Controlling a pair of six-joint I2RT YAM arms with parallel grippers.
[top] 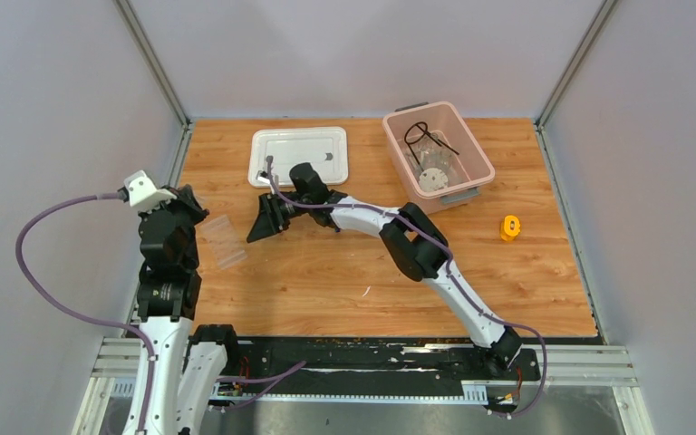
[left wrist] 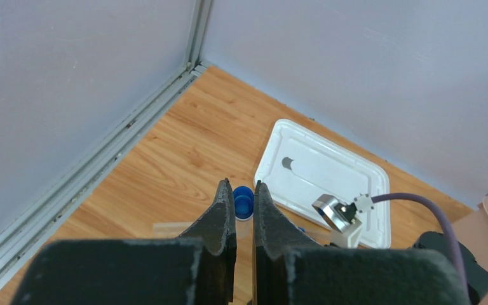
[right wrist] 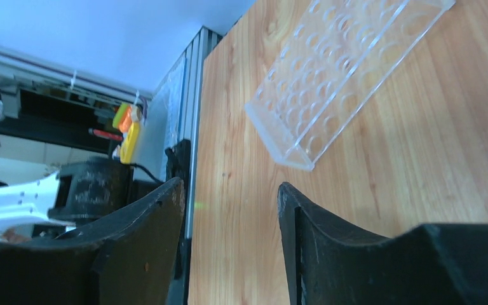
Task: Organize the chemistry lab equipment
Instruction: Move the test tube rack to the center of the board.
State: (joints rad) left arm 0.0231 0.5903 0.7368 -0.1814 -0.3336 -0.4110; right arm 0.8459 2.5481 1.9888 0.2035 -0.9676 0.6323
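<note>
Blue-capped tube, pinched in the narrow left gripper near the clear tube rack: best lowered upright into one hole, with the wide-spread right gripper steadying the rack.

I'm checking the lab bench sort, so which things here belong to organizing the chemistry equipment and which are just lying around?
Job: clear tube rack, blue-capped tube, black wire tripod, bag with white disc.
Lying about: pink bin, white lid, orange object.

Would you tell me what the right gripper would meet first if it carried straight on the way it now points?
Probably the clear tube rack, lying just ahead of the open right gripper, though slightly to one side of its line.
</note>
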